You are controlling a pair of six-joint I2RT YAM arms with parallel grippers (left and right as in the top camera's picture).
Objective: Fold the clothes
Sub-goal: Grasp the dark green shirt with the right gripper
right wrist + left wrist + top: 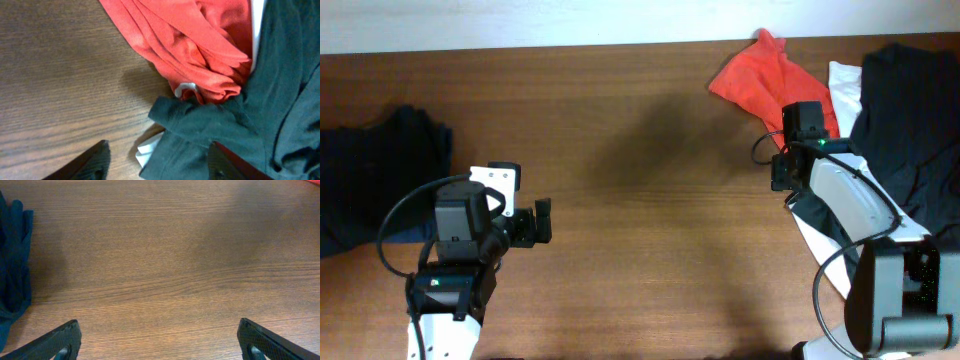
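A pile of clothes lies at the table's right end: an orange-red shirt point(765, 75), a white one point(842, 85) and a dark one point(910, 120). In the right wrist view the orange-red shirt point(190, 45) lies crumpled beside the dark shirt point(235, 130), with a white edge point(150, 147) beneath. My right gripper point(157, 160) is open above the dark shirt's edge, holding nothing; overhead it sits at the pile's left side point(782, 165). Another dark garment point(375, 175) lies at the left edge, also in the left wrist view point(15, 265). My left gripper point(160, 342) is open over bare wood point(535, 222).
The brown wooden table point(640, 130) stretches between the two piles. The right arm's white link point(850, 200) lies over the pile's left part. The table's far edge meets a pale wall along the top.
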